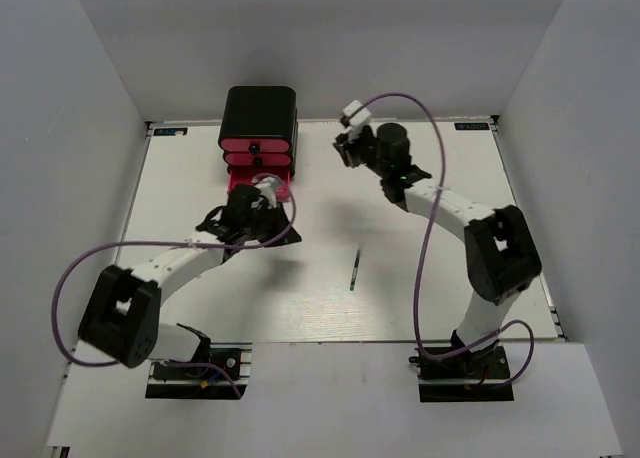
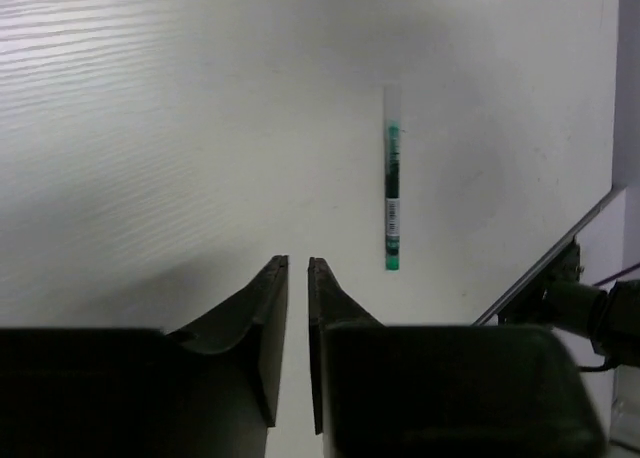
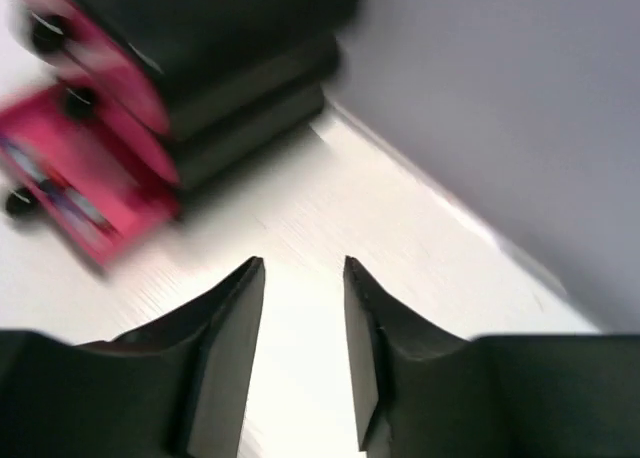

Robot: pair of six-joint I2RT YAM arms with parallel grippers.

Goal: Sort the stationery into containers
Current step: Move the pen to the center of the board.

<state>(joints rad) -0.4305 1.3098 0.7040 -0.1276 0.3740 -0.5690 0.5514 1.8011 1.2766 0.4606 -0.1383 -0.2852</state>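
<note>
While the bottom pink drawer of the black rounded cabinet stands pulled out to receive stationery, the left claw hangs nearly closed and empty. The right claw is partly open, holding nothing, and a thin green-and-clear pen lies alone on the white bench, probably next.

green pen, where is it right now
The green pen lies alone on the table in the top view, between the arms, in front of the drawers.

A black cabinet with pink drawers stands at the far edge of the white surface. The bottom drawer is pulled out. The left arm reaches toward it. A thin pen lies alone in the middle.
</note>
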